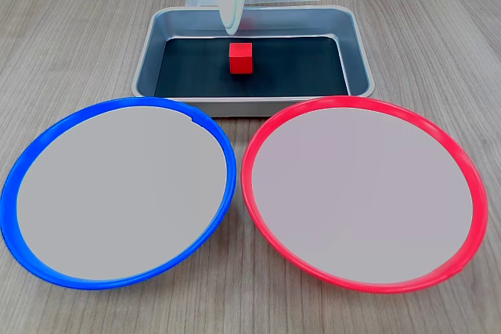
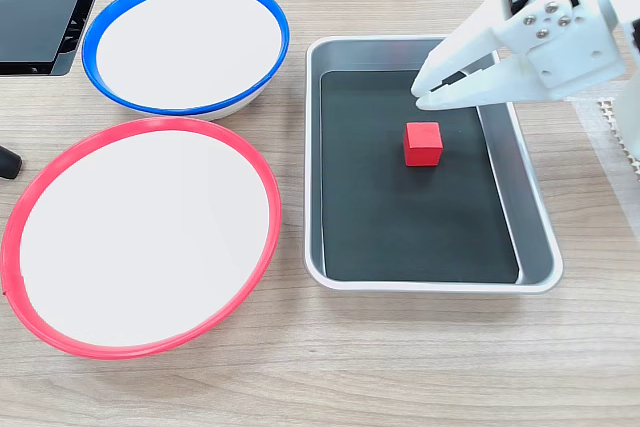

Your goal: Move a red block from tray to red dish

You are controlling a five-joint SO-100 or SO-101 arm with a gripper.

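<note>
White pincer (image 2: 420,95) poised over one red block (image 2: 423,142) in one tray (image 2: 535,237).
We see its fingers slightly apart, gripping nothing; two plates share the wooden surface (image 1: 70,29): one red dish (image 2: 60,337), one blue dish (image 2: 110,22).

A small red block (image 1: 242,59) sits flat on the black bottom of the silver tray (image 1: 149,44), a little toward the far side, clear of the rim. The red dish (image 1: 462,170) lies just beside the tray, its pale grey centre bare.
</note>
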